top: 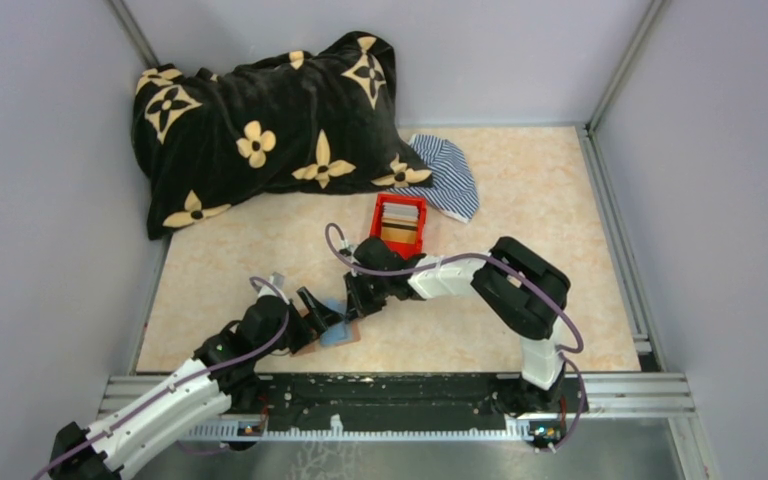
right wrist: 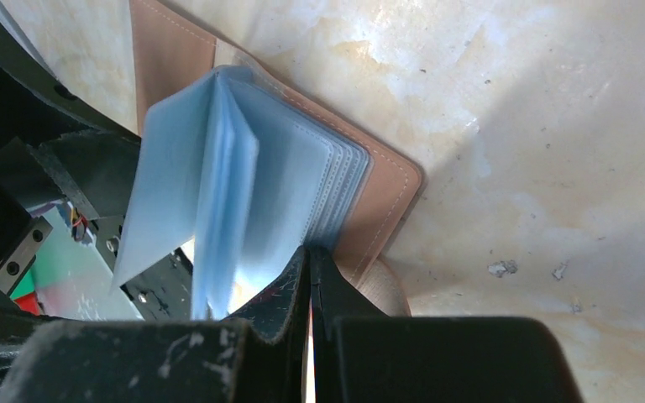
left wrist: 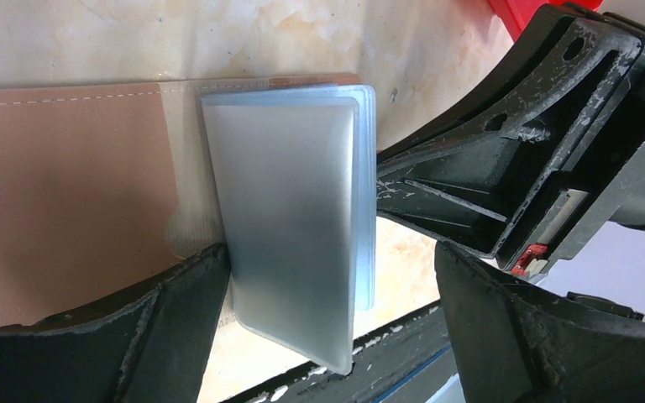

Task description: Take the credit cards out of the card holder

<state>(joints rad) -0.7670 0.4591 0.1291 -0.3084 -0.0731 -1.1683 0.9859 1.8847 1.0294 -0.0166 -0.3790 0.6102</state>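
**A:** Where is the card holder (top: 312, 343)?

**B:** It lies open and flat on the table near the front edge, between the two arms. Its brown leather faces up, and its clear plastic sleeves (left wrist: 290, 218) are fanned, some standing up off the leather.

**A:** Which arm is better placed?

**B:** I'd say the left. The left gripper (left wrist: 327, 290) is spread wide and holds nothing. One finger stands on each side of the raised sleeves. The sleeves' long edges run towards that wrist, so the jaws would close across the short width.

**A:** And the right?

**B:** The right gripper (right wrist: 309, 262) has its fingers pressed together. The tips sit at the near edge of the sleeve stack, over the leather. It looks like it is pinning the holder, but I cannot tell whether a thin leaf is caught between them.

**A:** Any credit cards out?

**B:** None that I can make out on the table. The sleeves are frosted bluish-grey, so I cannot tell which ones hold a card.

**A:** Other containers?

**B:** A red box (top: 377, 222) stands farther back, well apart from the holder, with flat tan and pale pieces inside. I cannot tell what they are.
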